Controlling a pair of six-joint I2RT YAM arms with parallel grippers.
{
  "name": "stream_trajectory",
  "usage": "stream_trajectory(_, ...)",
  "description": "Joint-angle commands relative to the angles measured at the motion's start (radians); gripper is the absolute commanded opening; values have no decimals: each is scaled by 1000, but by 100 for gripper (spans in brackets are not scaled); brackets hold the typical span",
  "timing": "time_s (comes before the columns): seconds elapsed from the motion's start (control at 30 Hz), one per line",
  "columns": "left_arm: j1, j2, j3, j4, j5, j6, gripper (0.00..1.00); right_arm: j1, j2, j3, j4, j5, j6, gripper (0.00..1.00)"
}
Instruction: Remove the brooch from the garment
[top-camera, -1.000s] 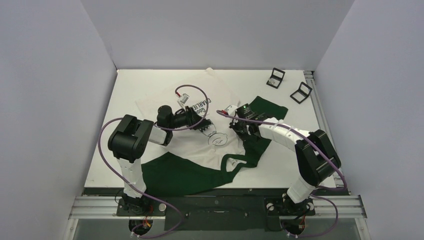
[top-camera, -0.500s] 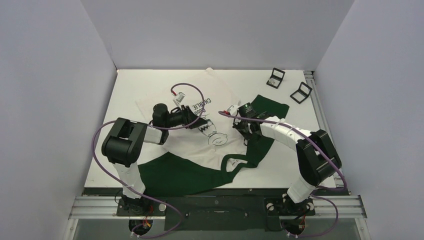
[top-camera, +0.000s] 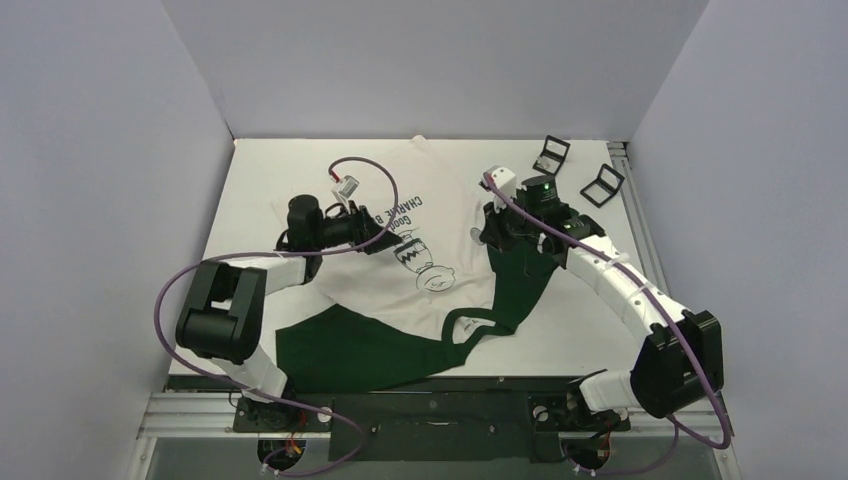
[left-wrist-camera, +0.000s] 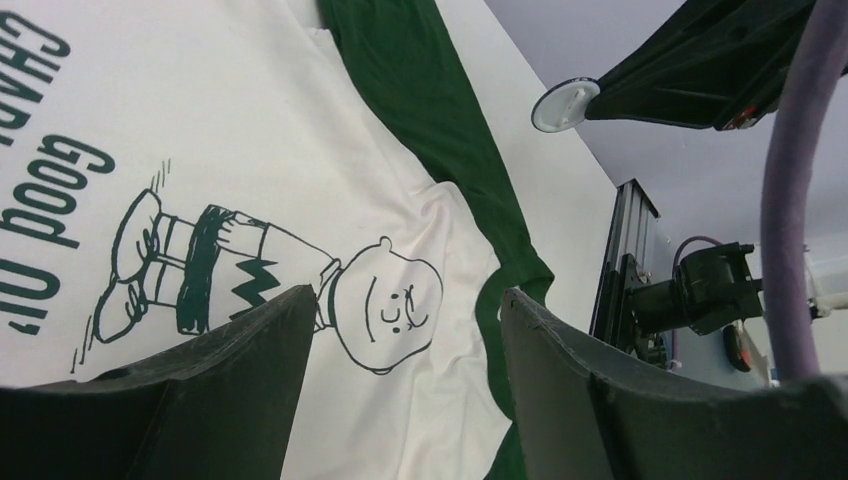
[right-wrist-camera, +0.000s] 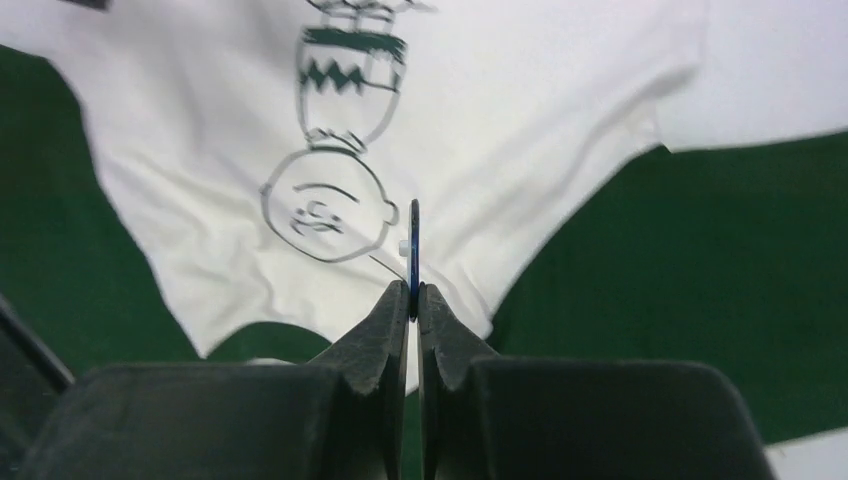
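R fingers (right-wrist-camera: 375, 340) pinch brooch (right-wrist-camera: 413, 232), L gripper (left-wrist-camera: 405, 305) spread

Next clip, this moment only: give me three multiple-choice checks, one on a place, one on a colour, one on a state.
1. Where on the table do the two small black frames lie?
A. near left edge
B. far right corner
C. centre

2. What colour are the sleeves of the garment?
A. red
B. yellow
C. dark green

3. How is the right gripper?
A. shut on the brooch
B. wide open over bare table
C. shut on a sleeve

Answers:
1 B: the top view shows both frames by the far right corner, clear of the cloth.
2 C: dark green cloth borders the white body in every view.
3 A: in the right wrist view the jaws pinch a thin blue disc, seen edge-on, above the printed face.
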Motion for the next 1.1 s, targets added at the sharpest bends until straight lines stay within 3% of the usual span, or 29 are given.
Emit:
stream_trajectory(0.0, 2, -129, 52, -148, 66, 134, 65, -8, -24, 5, 153, -228, 152, 0)
stream_trajectory(0.2, -12, -229, 84, -298, 129, 163, 66, -9, -6, -53, 376, -390, 366, 0)
stream_trajectory(0.5, -81, -235, 11, -18, 200, -148, 58, 20, 21, -132, 585, -532, 520, 0)
stream_trajectory(0.8, -134, -188, -11, 142, 193, -221, 43, 48, 15, -165, 651, -600, 579, 0)
stream_trajectory(1.07, -137, -188, -26, 146, 195, -206, 41, 75, 22, -171, 670, -655, 591, 0)
